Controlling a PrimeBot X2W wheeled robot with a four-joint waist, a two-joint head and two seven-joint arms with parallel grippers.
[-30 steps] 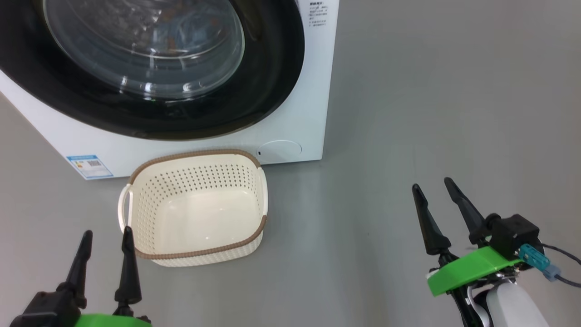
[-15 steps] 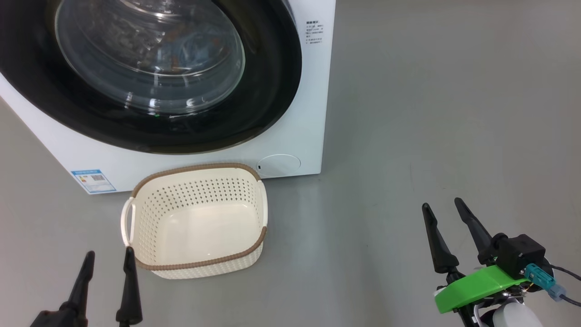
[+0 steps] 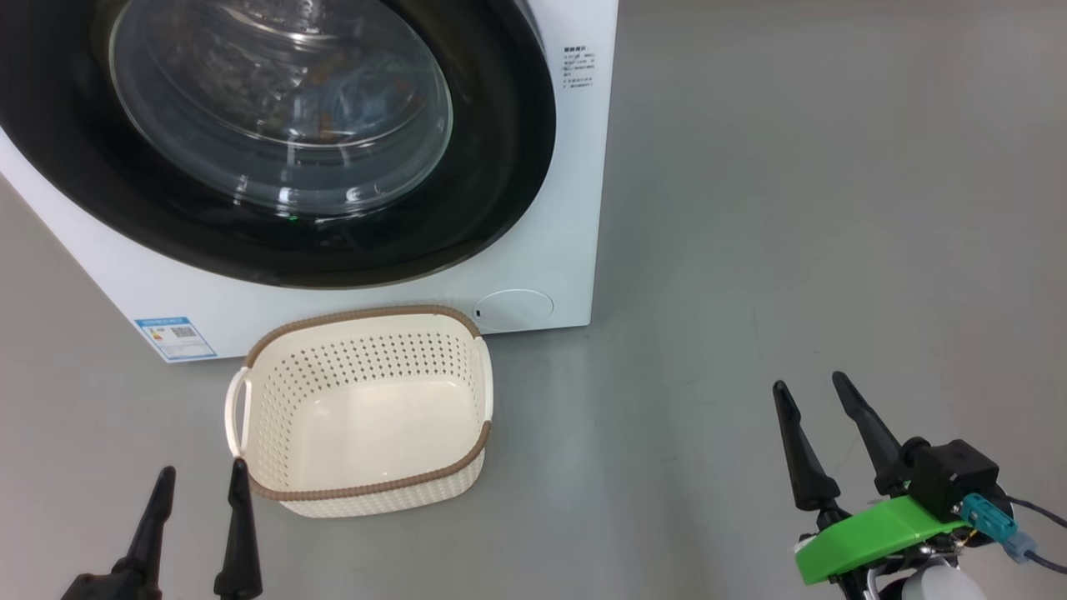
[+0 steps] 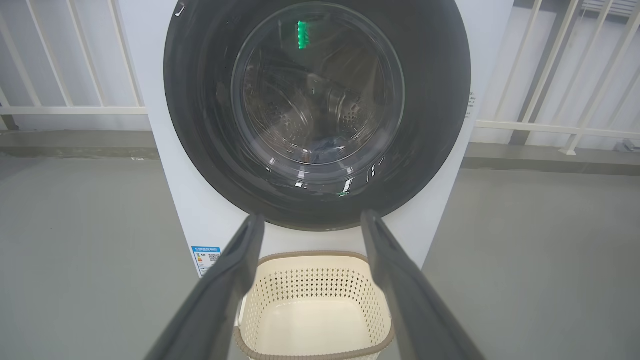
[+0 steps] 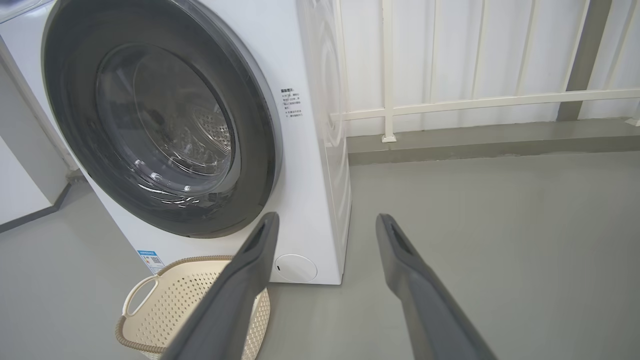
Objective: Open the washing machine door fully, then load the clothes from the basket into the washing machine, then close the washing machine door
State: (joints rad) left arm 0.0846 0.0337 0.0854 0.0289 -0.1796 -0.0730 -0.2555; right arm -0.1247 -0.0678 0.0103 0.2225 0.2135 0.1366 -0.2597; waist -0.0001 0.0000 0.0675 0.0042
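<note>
Between the earlier head views and this one the whole picture has slid downward, machine, basket and both grippers together, which marks a tilt of the camera rather than travel of the things. Washing machine [image 3: 575,208] with its door [image 3: 500,167] shut flush against the white front; through the glass bowl the clothes [image 3: 354,83], pale blue with orange-brown flecks, lie in the drum. Basket [image 3: 375,500], empty, stands on the floor [image 3: 750,250] against the foot of the machine, below the door and just left of the round hatch [image 3: 514,306], its long axis parallel to the machine's front. Left gripper [image 3: 203,467] and right gripper [image 3: 809,380] hover above the floor, fingers spread wide, nothing between them. Left gripper is the nearer: basket and door lie straight ahead along its fingers, while the right gripper stands well apart to the basket's right. Judged from this arrangement, all three steps are complete and only withdrawal remains.
</note>
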